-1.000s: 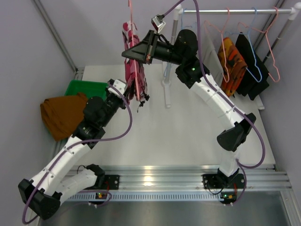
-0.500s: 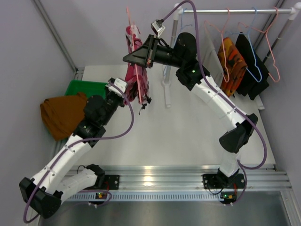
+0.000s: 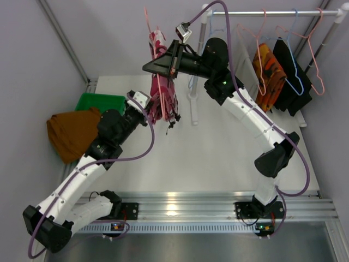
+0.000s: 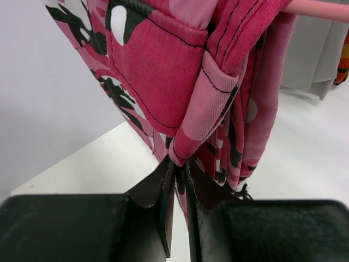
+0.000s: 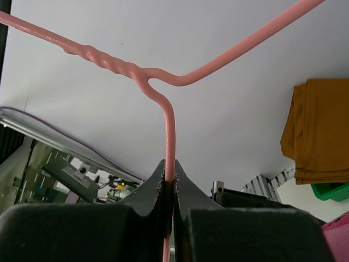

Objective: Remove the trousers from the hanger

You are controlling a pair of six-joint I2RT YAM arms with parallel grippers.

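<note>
The right end effector (image 5: 170,183), clamped on the hanger (image 5: 168,125), has swung its low end toward 3 o'clock. The trousers (image 3: 163,87) remain draped above the counter (image 3: 218,158) at 12 o'clock, hem pinched by the left end effector (image 4: 177,183), probably ready to pull.

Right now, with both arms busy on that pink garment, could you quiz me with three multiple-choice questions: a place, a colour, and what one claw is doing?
1. Where are the mustard-brown trousers? A) hanging at the right B) held aloft C) heaped at the green bin, left
2. What colour is the hanger in the right gripper? A) blue B) pink C) black
3. The left gripper is: A) shut on the pink trousers B) open C) shut on the hanger
Answers: 1 C, they lie by the bin; 2 B, pink wire is clamped in it; 3 A, cloth is pinched in it.
</note>
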